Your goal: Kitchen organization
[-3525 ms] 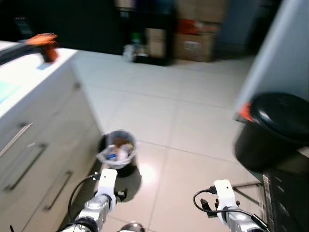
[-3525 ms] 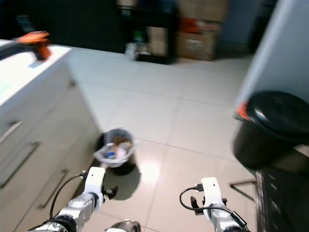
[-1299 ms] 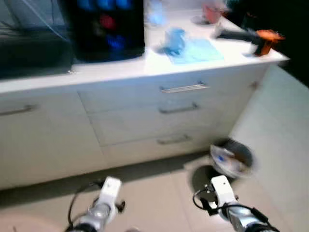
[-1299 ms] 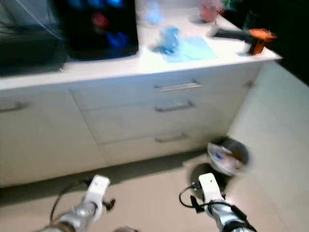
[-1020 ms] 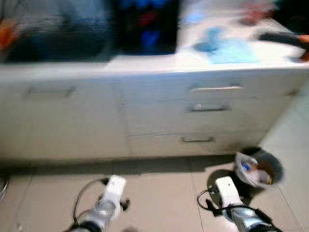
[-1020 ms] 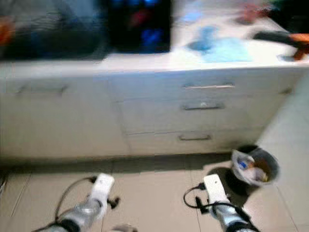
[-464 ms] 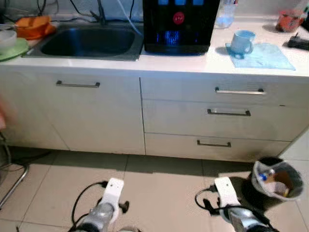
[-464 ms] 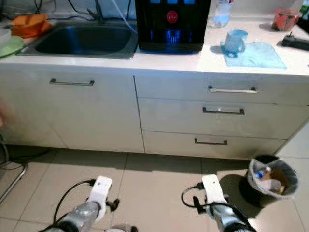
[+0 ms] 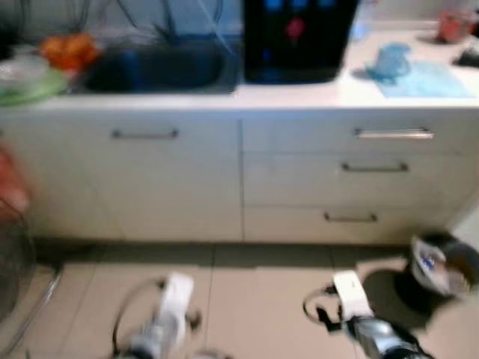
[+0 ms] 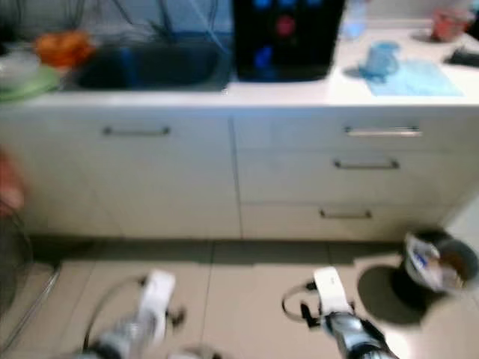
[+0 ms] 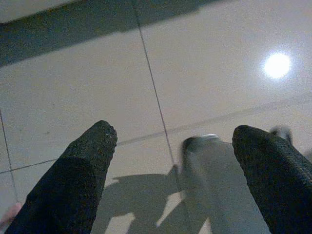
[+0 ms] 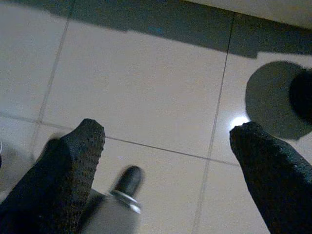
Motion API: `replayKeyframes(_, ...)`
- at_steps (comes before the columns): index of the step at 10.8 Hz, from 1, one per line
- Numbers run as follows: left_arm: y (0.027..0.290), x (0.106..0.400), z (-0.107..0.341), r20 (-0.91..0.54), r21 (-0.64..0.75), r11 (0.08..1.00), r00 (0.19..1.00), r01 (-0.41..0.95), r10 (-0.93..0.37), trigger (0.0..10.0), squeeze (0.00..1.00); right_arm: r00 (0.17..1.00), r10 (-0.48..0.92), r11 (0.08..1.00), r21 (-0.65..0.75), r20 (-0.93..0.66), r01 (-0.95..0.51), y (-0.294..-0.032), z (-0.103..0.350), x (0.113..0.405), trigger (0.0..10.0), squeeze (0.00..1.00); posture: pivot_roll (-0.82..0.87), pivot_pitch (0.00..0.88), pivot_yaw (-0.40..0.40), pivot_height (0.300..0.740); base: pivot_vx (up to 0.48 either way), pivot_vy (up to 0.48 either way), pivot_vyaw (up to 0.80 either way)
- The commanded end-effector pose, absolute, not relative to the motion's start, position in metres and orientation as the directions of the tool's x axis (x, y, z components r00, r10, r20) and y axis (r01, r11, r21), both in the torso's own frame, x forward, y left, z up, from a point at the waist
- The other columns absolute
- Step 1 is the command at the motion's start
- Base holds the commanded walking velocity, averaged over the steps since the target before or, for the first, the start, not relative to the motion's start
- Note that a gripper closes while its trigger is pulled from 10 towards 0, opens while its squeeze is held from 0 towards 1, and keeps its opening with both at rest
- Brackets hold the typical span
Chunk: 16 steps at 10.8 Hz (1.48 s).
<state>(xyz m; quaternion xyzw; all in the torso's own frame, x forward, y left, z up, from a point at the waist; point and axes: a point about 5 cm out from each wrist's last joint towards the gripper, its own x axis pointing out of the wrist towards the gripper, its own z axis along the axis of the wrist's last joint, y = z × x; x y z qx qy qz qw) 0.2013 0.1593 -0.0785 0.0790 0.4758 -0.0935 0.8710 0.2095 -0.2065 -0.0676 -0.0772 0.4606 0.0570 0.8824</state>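
White counter (image 9: 299,96) with cabinet fronts below, well ahead of both grippers. On it: dark sink (image 9: 157,69), black dispenser (image 9: 298,37), blue mug (image 9: 391,60) on a blue cloth (image 9: 426,79), green plate (image 9: 30,84) and orange item (image 9: 67,49) at the left end. 3 drawers (image 9: 374,168) stacked at right. Lined waste bin (image 9: 445,268) on the floor tiles (image 9: 254,299), just beside the right arm. Left gripper (image 11: 170,161) and right gripper (image 12: 165,161): both hang low over bare tile, fingers spread, holding nothing. View blurred.
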Motion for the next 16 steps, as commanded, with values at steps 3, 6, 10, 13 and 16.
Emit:
replayKeyframes(3,0.1678,0.2119,-0.0722,-0.829,0.086,0.967,0.555,0.241,-0.065,10.0,0.0,0.578,0.045,0.981,-0.072,-0.815,-0.178,-0.2014,-0.066,0.2137,10.0,0.0,0.13,0.0,0.042,0.74,0.0,0.472,0.0)
replayKeyframes(6,0.1667,0.2129,-0.0714,-0.821,0.076,0.966,0.566,0.248,-0.081,10.0,0.0,0.578,0.044,0.982,-0.072,-0.815,-0.176,-0.2016,-0.0661,0.2135,10.0,0.0,0.13,0.0,0.044,0.74,0.0,0.156,0.0)
replayKeyframes(10,0.1661,0.2131,-0.0713,-0.816,0.087,0.965,0.574,0.248,-0.074,10.0,0.0,0.576,0.044,0.98,-0.077,-0.816,-0.184,-0.2026,-0.0661,0.213,10.0,0.0,0.12,0.0,0.041,0.74,0.217,0.0,0.0)
replayKeyframes(13,0.1646,0.2119,-0.0721,-0.821,0.08,0.963,0.564,0.257,-0.083,10.0,0.0,0.571,0.049,0.972,-0.092,-0.819,-0.216,-0.2037,-0.0659,0.213,10.0,0.0,0.12,0.0,0.036,0.74,0.48,0.0,0.0)
replayKeyframes(16,0.1642,0.2118,-0.0722,-0.823,0.081,0.961,0.562,0.266,-0.086,10.0,0.0,0.571,0.048,0.973,-0.09,-0.819,-0.211,-0.2041,-0.0661,0.2126,10.0,0.0,0.12,0.0,0.036,0.74,0.48,0.0,0.0)
